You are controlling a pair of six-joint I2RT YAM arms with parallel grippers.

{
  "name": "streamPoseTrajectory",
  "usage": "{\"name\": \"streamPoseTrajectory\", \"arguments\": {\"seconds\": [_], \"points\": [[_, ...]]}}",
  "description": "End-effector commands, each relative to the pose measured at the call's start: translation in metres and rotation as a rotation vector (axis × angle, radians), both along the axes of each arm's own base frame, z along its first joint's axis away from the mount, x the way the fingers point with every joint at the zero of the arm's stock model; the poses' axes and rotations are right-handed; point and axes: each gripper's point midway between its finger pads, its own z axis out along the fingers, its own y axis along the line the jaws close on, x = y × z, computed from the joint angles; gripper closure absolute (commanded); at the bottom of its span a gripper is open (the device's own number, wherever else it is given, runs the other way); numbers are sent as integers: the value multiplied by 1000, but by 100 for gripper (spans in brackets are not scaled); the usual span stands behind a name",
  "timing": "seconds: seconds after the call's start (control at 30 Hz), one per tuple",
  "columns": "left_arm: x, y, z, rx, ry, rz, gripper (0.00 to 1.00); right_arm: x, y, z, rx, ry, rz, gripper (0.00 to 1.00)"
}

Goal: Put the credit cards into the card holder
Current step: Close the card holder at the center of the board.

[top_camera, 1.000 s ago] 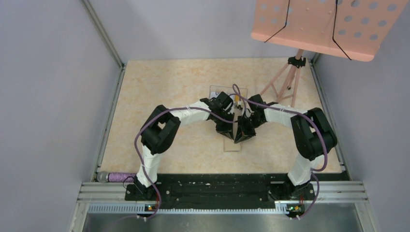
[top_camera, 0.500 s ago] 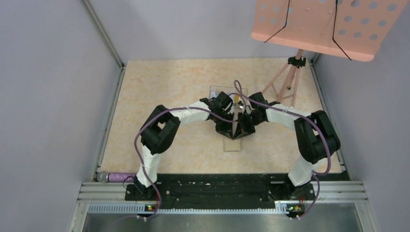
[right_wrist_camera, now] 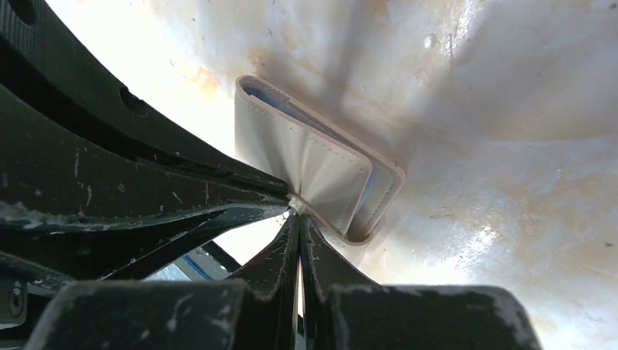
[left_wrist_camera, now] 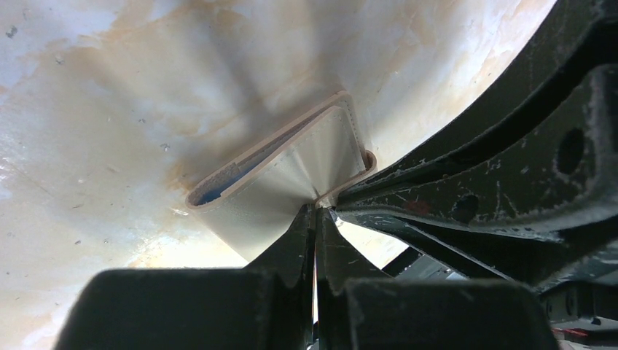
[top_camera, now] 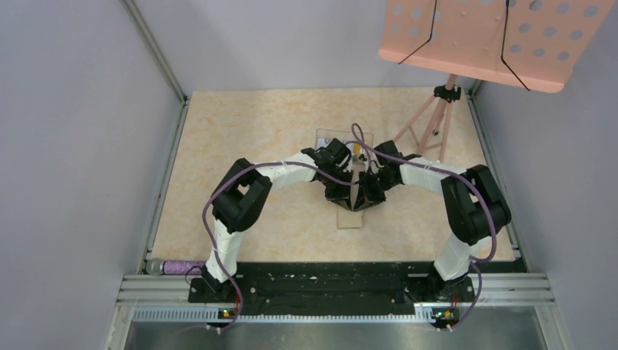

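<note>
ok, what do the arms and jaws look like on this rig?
Both arms match: the left arm and right arm have black joint housings, white links and a purple cable looped alongside. Jaws are black tapered wedges, scuffed with pale scratches, with round holes in the sides.

Both arms arch inward, wrists pitched down. The left gripper (left_wrist_camera: 316, 213) and right gripper (right_wrist_camera: 295, 213) are pinched closed; the 2 jaw pairs meet tip to tip.
</note>
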Motion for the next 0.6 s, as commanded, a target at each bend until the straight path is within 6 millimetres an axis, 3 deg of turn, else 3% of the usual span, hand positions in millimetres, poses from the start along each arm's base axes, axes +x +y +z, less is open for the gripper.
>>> {"name": "streamPoseTrajectory", "arguments": {"seconds": [0.0, 0.4, 0.57], "points": [[-10, 9, -7, 52, 5, -13, 100, -5, -7, -18, -82, 4, 31, 100], [-19, 15, -24, 97, 5, 31, 100, -23, -25, -44, -253, -14, 42, 100], [-17, 15, -21, 92, -23, 45, 100, -25, -28, -42, -264, -30, 31, 100]]}}
